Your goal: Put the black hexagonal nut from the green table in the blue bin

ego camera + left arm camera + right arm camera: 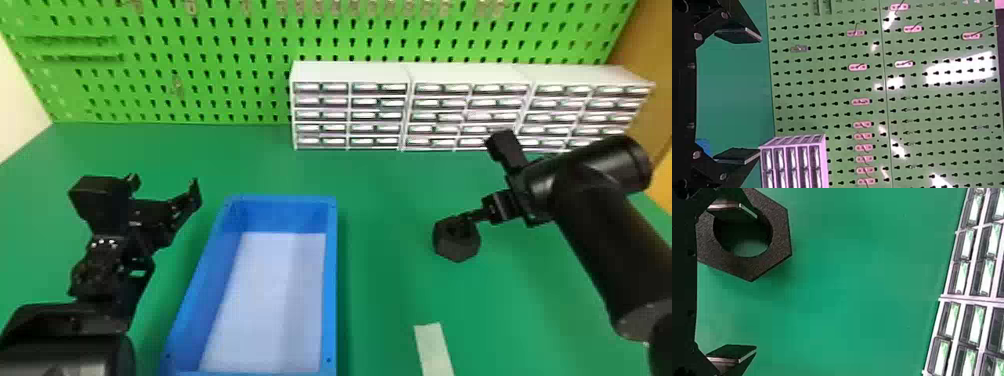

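Black hexagonal nut (780, 237) partly hidden

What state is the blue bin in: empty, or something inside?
Empty: the blue bin shows a bare, pale floor in the head view, and the black hexagonal nut is outside it, to its right.

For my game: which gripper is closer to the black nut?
Right. The right gripper is at the nut, one finger at its hole; the left gripper is left of the bin.

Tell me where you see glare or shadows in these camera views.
Left wrist view: white glare patches on the pegboard; right wrist view: a soft shadow on the green table beside the black hexagonal nut; head view: a darker band along the right side of the blue bin.
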